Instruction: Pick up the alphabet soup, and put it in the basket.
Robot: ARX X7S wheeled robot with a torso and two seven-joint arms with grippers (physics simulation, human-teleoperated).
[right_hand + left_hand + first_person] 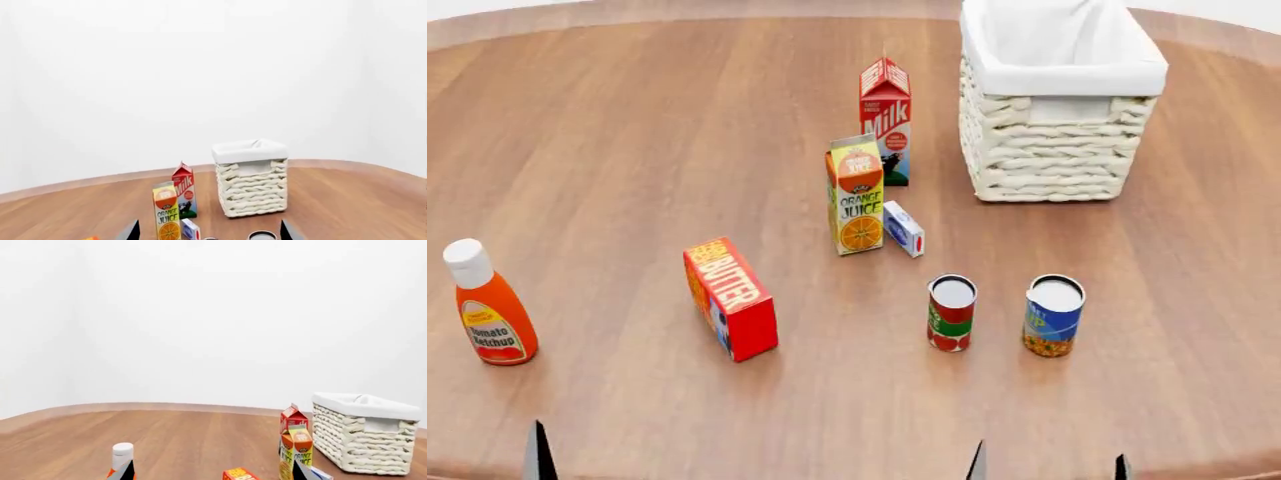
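progress: nothing done yet. You haven't touched the alphabet soup [1053,315]; it stands upright on the surface [627,130], the whole pick and drop is left.
soup location: in front of the basket [1054,120], on the robot's side, well apart from it; just beside the red and green can [952,312], on that can's right.
basket: upright; from the head view you see only white liner inside, nothing in it.
left end effector [210,472]: only dark fingertips at the frame edge, wide apart, so it reads released, holding nothing.
right end effector [210,231]: same, tips spread, released, empty.
soup shape/material: small cylinder, silver-white lid, blue label with yellow-orange lower band; likely rigid metal, smooth sides, so you'd want a centred side grip.
basket texture: cream woven wicker, rectangular, tall, white cloth folded over the rim.
neighbours: orange juice carton [856,195] and milk carton [885,120] left of the basket, both gable-top cardboard.
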